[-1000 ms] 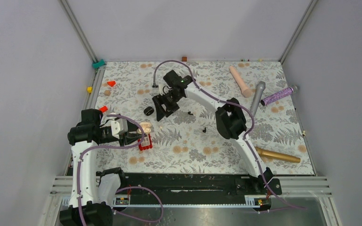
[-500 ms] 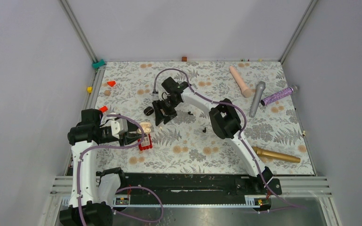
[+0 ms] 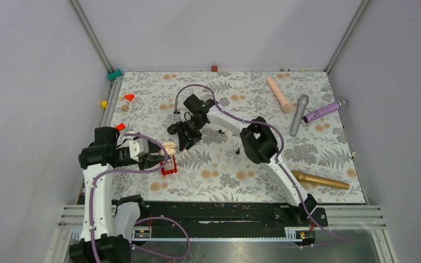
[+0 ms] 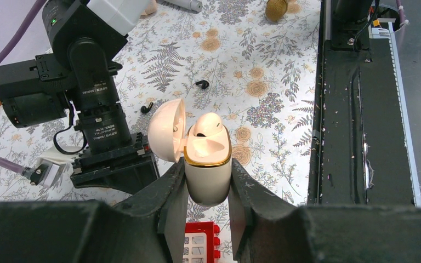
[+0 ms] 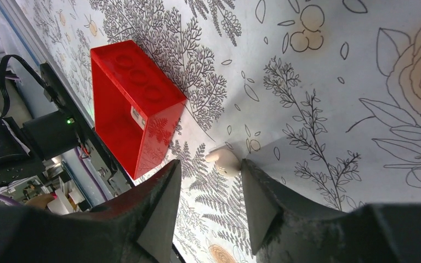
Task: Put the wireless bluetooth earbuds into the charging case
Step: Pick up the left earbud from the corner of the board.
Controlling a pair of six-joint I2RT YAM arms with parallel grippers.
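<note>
My left gripper is shut on the cream charging case, upright with its lid open; one cream earbud sits in it. In the top view the case is at the left gripper. My right gripper is open, low over the mat; a second cream earbud lies at the tip of its right finger. In the top view the right gripper is just right of the case. Two tiny black curved pieces lie on the mat.
A red block lies under the left gripper and shows in the right wrist view. A black earbud case sits beside the right gripper. Pink, grey, purple and gold microphones lie at the right.
My right gripper has moved down and a little nearer. The left arm and the case have not moved.
</note>
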